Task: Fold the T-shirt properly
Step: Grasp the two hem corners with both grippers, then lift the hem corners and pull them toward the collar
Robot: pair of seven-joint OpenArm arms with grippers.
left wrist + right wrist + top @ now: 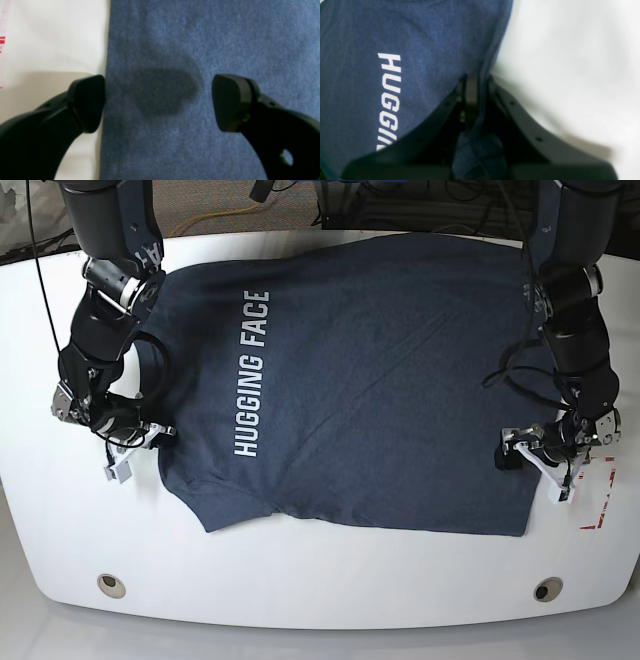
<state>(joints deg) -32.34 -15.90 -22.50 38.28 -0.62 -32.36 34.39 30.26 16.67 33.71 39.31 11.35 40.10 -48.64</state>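
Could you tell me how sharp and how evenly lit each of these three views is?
Left wrist view: soft throughout, the open left tool casting a dark shadow on the T-shirt. Right wrist view: the table is blown out white, the right tool blurred. Base view: sharpest, evenly lit, lettering readable.
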